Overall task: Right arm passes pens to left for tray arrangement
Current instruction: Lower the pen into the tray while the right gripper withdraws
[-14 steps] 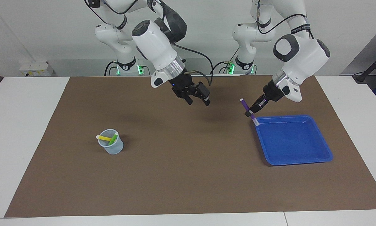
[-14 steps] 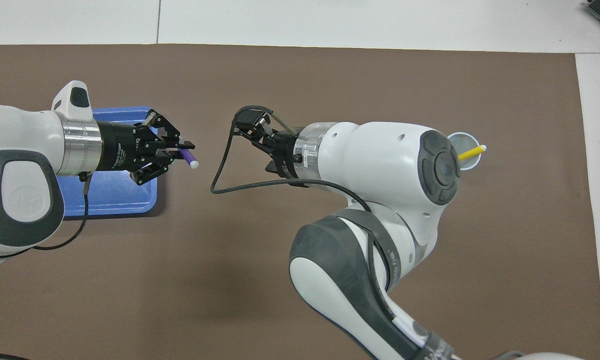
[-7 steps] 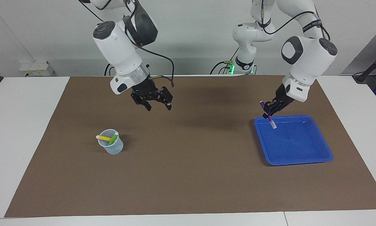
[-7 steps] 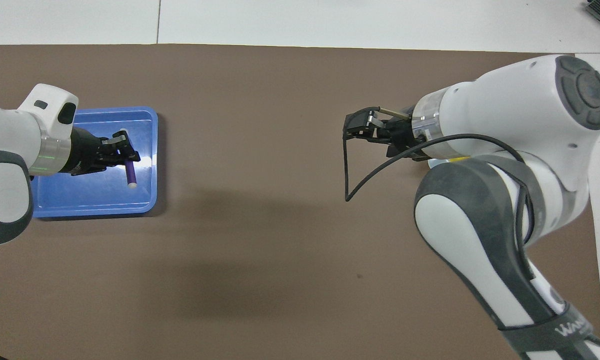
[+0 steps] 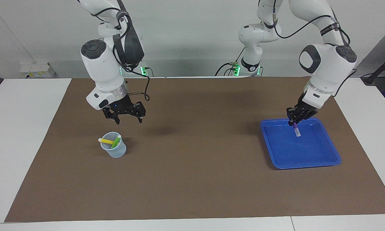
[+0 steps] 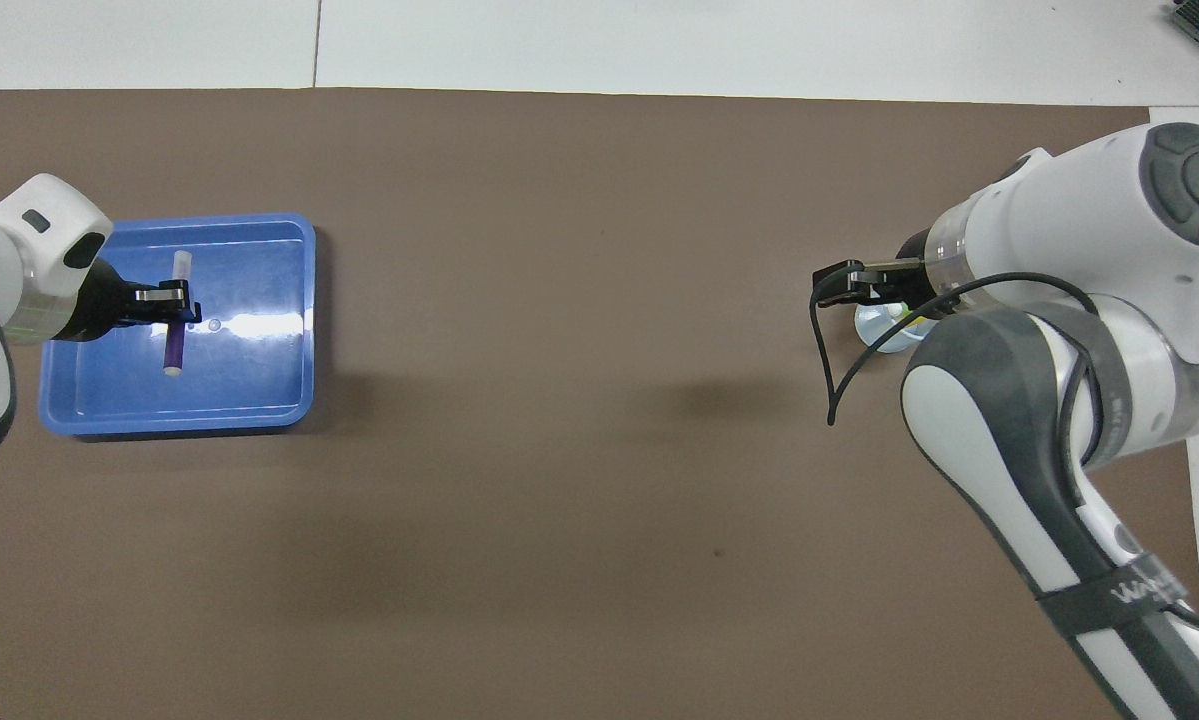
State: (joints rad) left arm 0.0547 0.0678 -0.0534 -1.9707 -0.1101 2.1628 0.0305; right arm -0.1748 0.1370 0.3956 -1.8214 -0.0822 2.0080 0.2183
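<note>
My left gripper (image 5: 294, 121) is shut on the purple pen (image 5: 296, 131), holding it tilted with its whitish end down, well above the middle of the blue tray (image 5: 308, 166). From overhead, the left gripper (image 6: 177, 308) and the purple pen (image 6: 172, 345) are over the tray (image 6: 299, 260). The yellow pen (image 5: 106, 141) and the green pen (image 5: 116, 141) stand in a small translucent cup (image 5: 114, 150). My right gripper (image 5: 129, 119) hangs open and holds nothing, above the mat just beside the cup on the tray's side.
A brown mat (image 5: 192, 179) covers the table's middle, with white table around it. In the overhead view the right arm's wrist and black cable (image 6: 829, 380) partly cover the cup (image 6: 881, 335).
The right gripper swung from the table's middle toward the cup, staying open. The left gripper carried the purple pen from the tray's edge to over the tray and lowered it.
</note>
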